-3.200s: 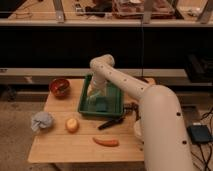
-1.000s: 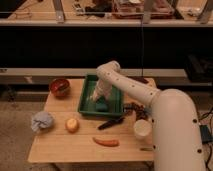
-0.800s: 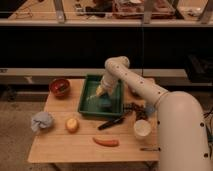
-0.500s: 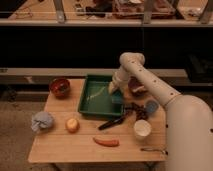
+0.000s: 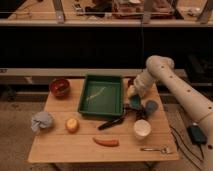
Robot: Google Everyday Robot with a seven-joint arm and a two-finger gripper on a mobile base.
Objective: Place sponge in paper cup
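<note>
On the table (image 5: pixel 60 146) I see a green tray (image 5: pixel 111 102) mid-back, a red bowl (image 5: pixel 60 87) at the back-left corner, a cloth bundle (image 5: pixel 42 121) at the left edge, and the paper cup (image 5: pixel 142 129) front-right. My gripper (image 5: pixel 133 96), clamped on the sponge (image 5: pixel 135 104), hangs near the right edge.

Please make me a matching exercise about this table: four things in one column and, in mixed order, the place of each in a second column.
Things:
1. sponge
2. cup
3. bowl
4. cloth

Places:
a. back left of the table
b. front left, beside the yellow fruit
c. held in the shut pincer, just right of the tray
d. front right, upright, nearer the front than the pincer

Pairs: 1-c, 2-d, 3-a, 4-b
</note>
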